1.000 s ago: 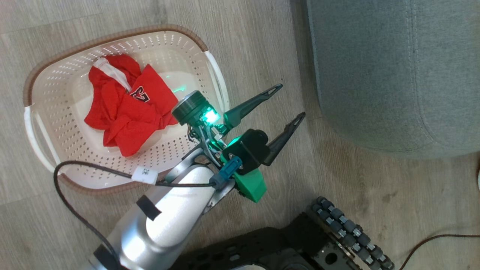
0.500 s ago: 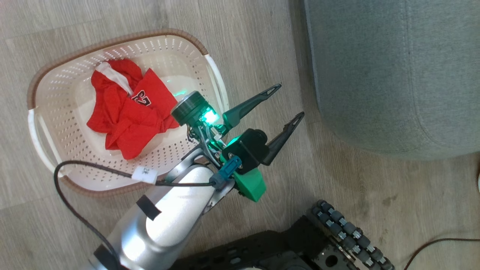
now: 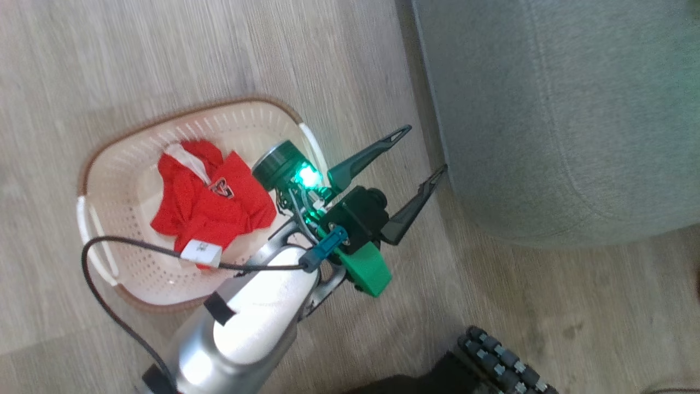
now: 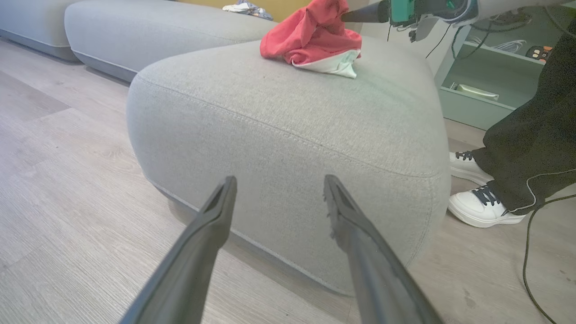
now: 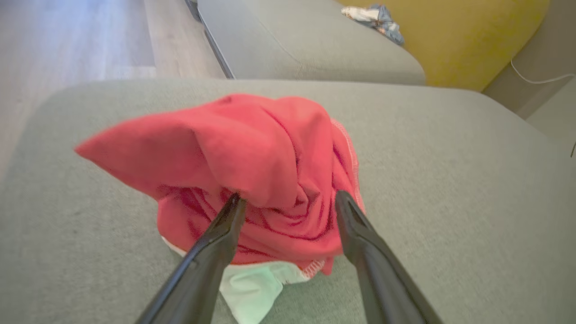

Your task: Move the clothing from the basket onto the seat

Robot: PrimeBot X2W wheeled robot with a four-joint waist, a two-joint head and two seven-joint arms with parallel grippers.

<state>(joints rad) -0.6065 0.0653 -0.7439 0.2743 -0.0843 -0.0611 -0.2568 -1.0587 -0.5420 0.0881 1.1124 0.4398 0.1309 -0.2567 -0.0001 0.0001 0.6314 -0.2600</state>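
A red garment with a dark logo [image 3: 213,210] lies crumpled in the cream basket [image 3: 117,186] on the wood floor. My left gripper [image 3: 425,149] hangs open and empty over the floor between the basket and the grey-green seat [image 3: 547,109]. In the left wrist view my left gripper [image 4: 279,180] points at the seat's side [image 4: 288,135]. A second red garment with white trim [image 4: 315,38] sits on top of the seat. My right gripper [image 5: 289,196] stands open around that garment [image 5: 270,153], whose fold touches the left finger.
A person's legs in dark trousers and white sneakers [image 4: 481,207] stand beside the seat, with a cable [image 4: 528,252] on the floor. My base's roller wheel [image 3: 503,355] is at the lower right. More grey cushions [image 4: 135,36] and a yellow one [image 5: 450,36] lie beyond.
The head camera has moved, so the basket now appears lower, smaller and further right. The left gripper keeps its open pose. The garment in the basket lies as before.
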